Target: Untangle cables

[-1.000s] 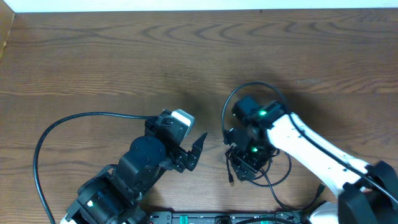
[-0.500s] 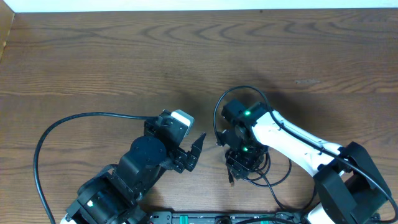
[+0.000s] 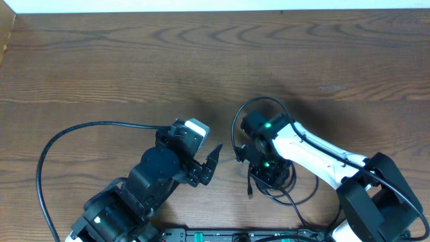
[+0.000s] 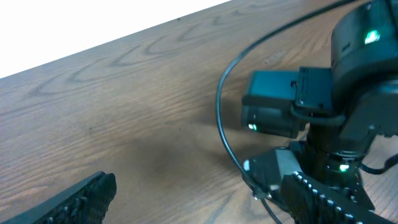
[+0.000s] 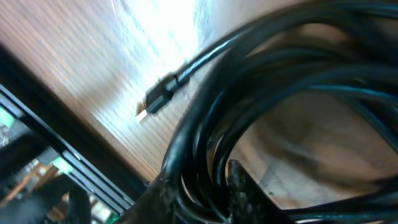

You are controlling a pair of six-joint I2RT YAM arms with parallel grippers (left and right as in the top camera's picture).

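R claw [image 5: 202, 190] clamped on cables [image 5: 267, 74], prob. to lift the tangle.
L claw [image 4: 199, 199] hangs apart nearby, likely ready for a strand.

Far table [image 3: 134, 54] open; cables [image 5: 280, 68] seemingly crowd front.

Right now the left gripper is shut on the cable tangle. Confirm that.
Wrong arm: the right gripper is shut on the cable tangle, as the right wrist view shows. The left gripper stands open, holding nothing.
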